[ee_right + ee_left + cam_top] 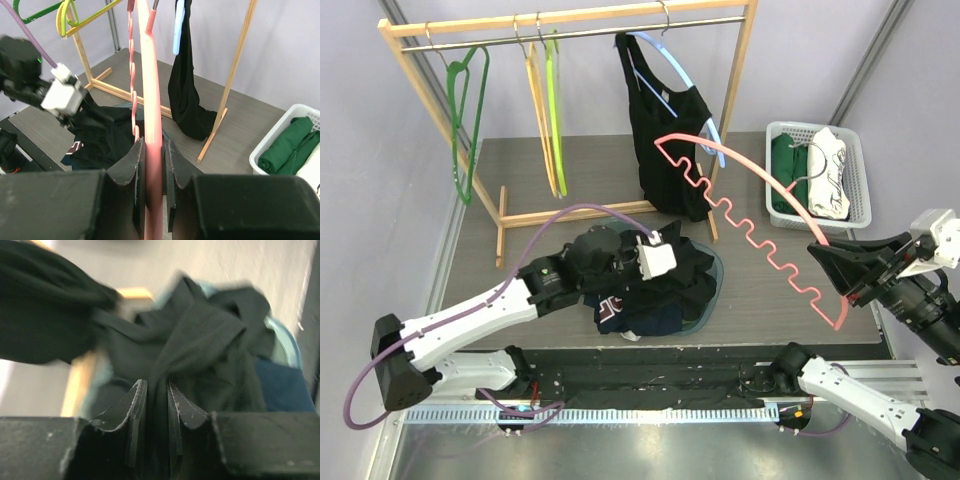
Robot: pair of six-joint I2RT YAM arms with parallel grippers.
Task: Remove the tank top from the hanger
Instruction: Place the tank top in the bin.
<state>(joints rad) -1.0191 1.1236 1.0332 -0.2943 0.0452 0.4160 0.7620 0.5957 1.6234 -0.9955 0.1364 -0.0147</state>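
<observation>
My right gripper [842, 272] is shut on one end of a bare pink hanger [750, 215] and holds it in the air over the table's right side. It also shows in the right wrist view [150, 100], clamped between my jaws [154, 142]. My left gripper [665, 272] is low over a clothes pile and shut on a fold of the black tank top [688, 262]. In the left wrist view the black cloth [200, 340] runs between the nearly closed jaws [157, 387]. The tank top is off the pink hanger.
The pile holds a navy garment [620, 312] in a blue-grey round basket [715, 288]. Behind stands a wooden rack [570, 18] with a green hanger [465, 110], yellow hangers [548, 100] and a black garment on a blue hanger [665, 140]. A white basket [860, 150] of clothes is at the right.
</observation>
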